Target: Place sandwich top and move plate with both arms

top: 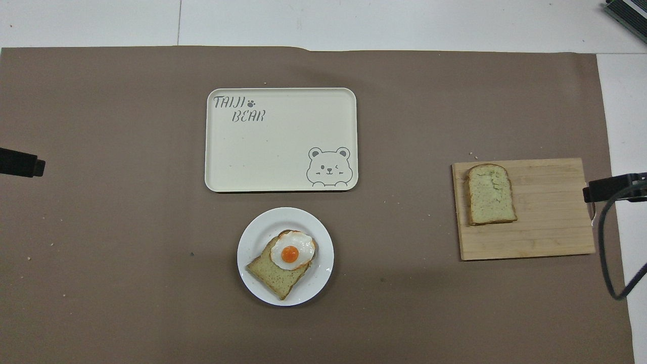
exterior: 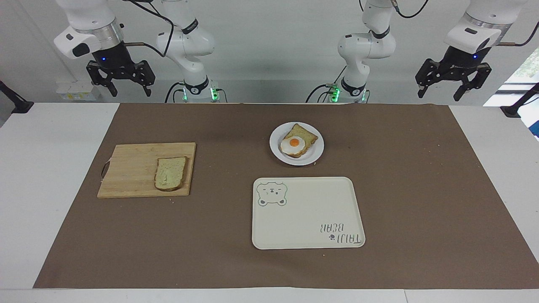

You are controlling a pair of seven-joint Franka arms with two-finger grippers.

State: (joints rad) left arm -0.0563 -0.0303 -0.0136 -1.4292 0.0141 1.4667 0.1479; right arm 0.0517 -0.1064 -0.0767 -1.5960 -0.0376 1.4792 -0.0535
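The plate (exterior: pixel 297 144) serves as the landmark: small, round and white, it sits on the brown paper (exterior: pixel 404 176) covering the bench (exterior: pixel 46 176), holding a slice of bread with a fried egg (exterior: pixel 294 144) on it. The bear tray (exterior: pixel 307 212) lies just beside the plate, farther from the robots. The sandwich top (exterior: pixel 170 173) rests flat on a wooden cutting board (exterior: pixel 134 168), well apart from the plate toward the right arm's end of the bench. The right end effector (exterior: pixel 119 80) hangs raised high over the cutting board's end of the bench, toward the right arm's end from the plate, fingers spread wide and holding nothing. The left end effector (exterior: pixel 452 82) hangs raised toward the left arm's end, likewise wide and empty.
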